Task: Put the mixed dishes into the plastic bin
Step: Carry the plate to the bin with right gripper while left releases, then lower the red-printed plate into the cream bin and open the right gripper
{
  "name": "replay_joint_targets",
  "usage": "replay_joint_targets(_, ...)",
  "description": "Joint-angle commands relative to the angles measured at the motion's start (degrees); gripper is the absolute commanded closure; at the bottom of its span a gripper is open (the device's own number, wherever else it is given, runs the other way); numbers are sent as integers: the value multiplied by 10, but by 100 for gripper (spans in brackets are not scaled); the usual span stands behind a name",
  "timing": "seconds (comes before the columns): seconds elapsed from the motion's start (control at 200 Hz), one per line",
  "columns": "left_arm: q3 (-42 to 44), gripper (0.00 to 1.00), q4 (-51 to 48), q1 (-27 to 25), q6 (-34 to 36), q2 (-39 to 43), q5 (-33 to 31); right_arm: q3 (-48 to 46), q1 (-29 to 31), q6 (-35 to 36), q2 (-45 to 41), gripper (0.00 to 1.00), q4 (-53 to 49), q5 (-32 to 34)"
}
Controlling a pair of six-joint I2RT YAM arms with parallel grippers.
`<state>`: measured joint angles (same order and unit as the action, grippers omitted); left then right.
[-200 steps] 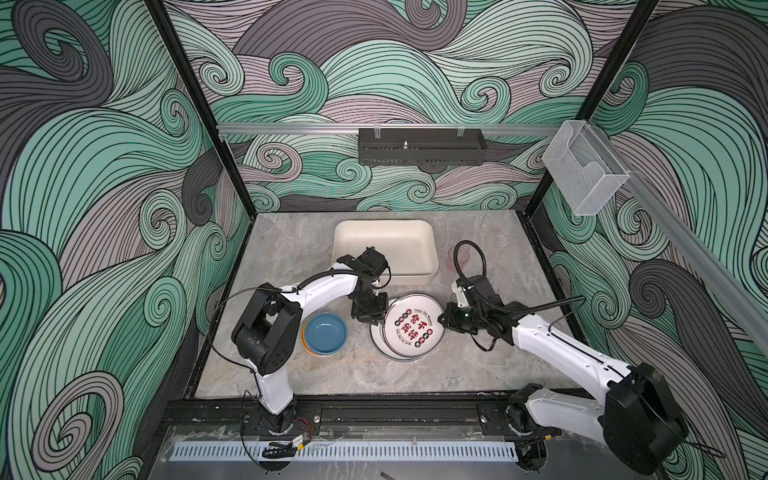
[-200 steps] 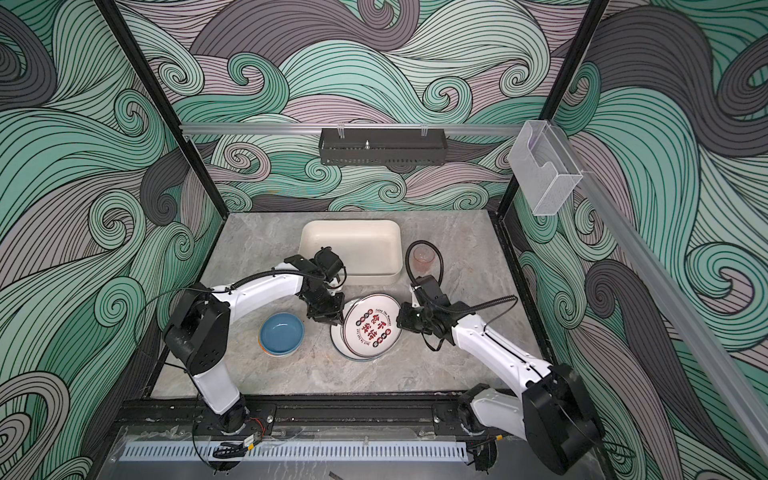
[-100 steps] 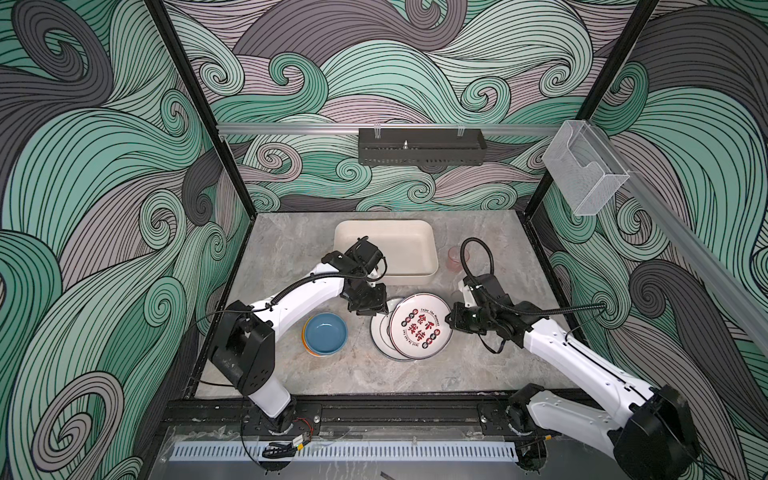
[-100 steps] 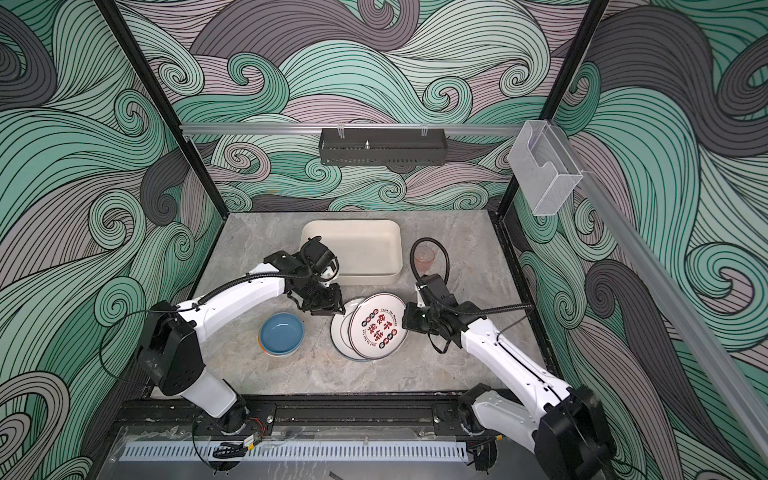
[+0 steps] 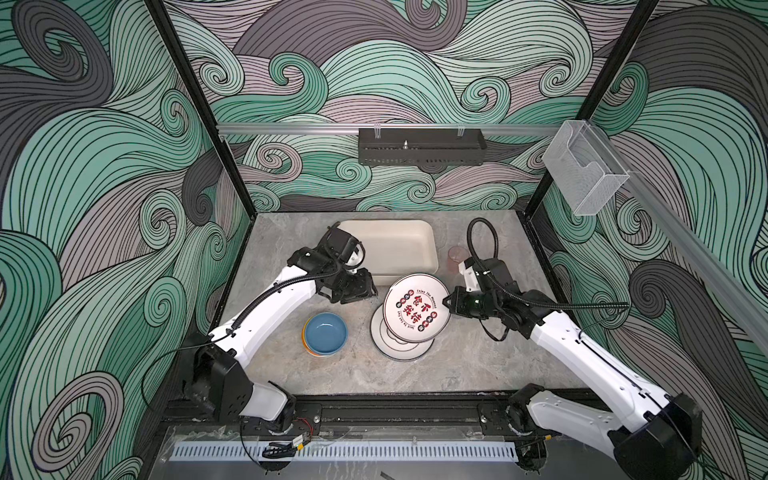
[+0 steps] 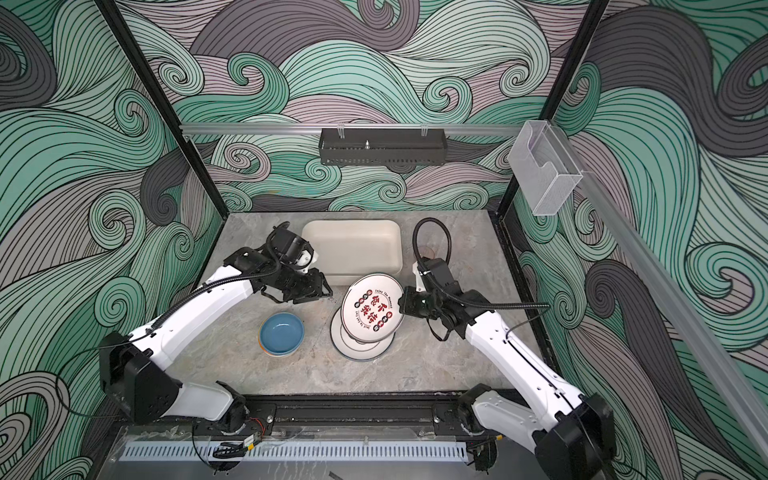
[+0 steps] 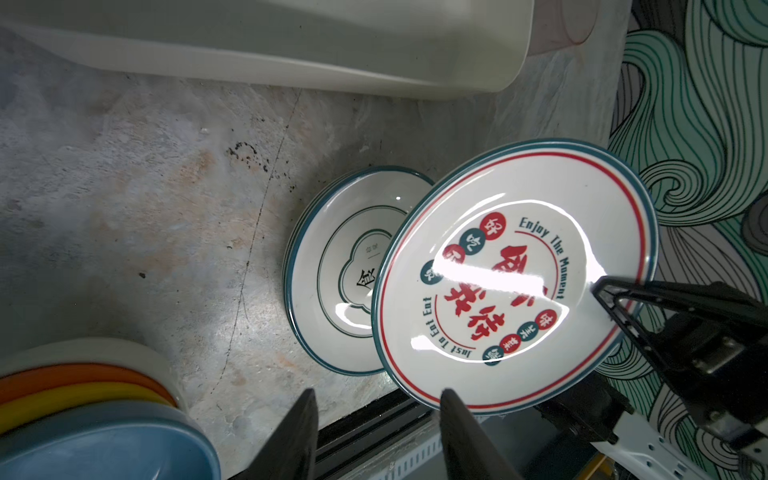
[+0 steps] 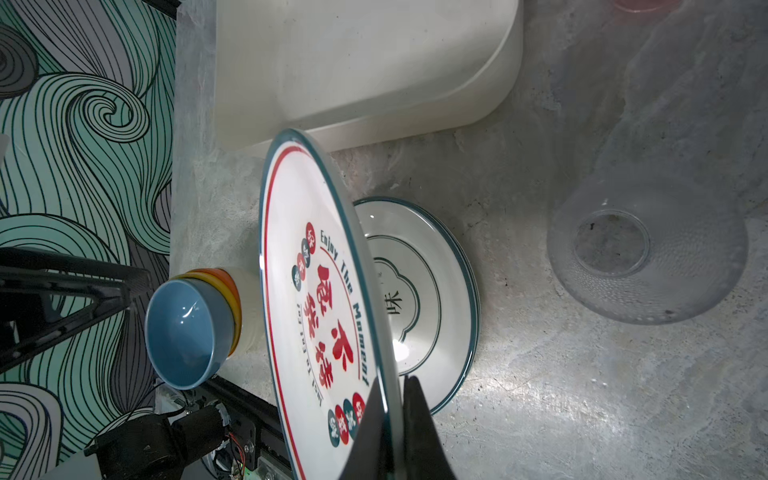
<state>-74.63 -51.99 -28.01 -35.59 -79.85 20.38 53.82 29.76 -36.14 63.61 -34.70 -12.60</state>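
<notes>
My right gripper [image 5: 448,300] [image 8: 395,382] is shut on the right rim of a white plate with red characters [image 5: 417,307] [image 6: 372,305] [image 7: 511,274]. The plate hangs tilted above a stack of green-rimmed plates [image 5: 395,347] [image 8: 424,291], just in front of the cream plastic bin [image 5: 390,245] [image 6: 353,247]. My left gripper [image 5: 365,291] [image 7: 378,395] stands open and holds nothing, left of the plate and by the bin's front left corner. Nested bowls, blue on top [image 5: 325,333] [image 8: 187,328], sit to the left of the plates.
A pink translucent cup [image 5: 456,257] stands right of the bin, behind my right arm's cable. A clear cup [image 8: 648,249] sits on the table in the right wrist view. A black perforated tray [image 5: 422,146] hangs on the back wall. A white wire-mesh box [image 5: 586,178] is on the right rail.
My right gripper has lifted the red-character plate off the stack. My left gripper has opened and drawn back from the plate's left edge.
</notes>
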Motion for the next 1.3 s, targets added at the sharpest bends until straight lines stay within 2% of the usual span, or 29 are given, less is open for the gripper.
replay_joint_targets(0.0, -3, 46, -17, 29, -2, 32, -2, 40, 1, 5, 22, 100, 19, -15)
replay_joint_targets(0.28, 34, 40, 3, 108, 14, 91, -1, 131, 1, 3, 121, 100, 42, -25)
replay_joint_targets(0.585, 42, 38, -9, 173, 22, 103, 22, 240, 0, -14, 247, 100, 69, -36)
replay_joint_targets(1.291, 67, 37, -30, 224, 30, 112, 48, 509, -8, -77, 562, 100, 121, -38)
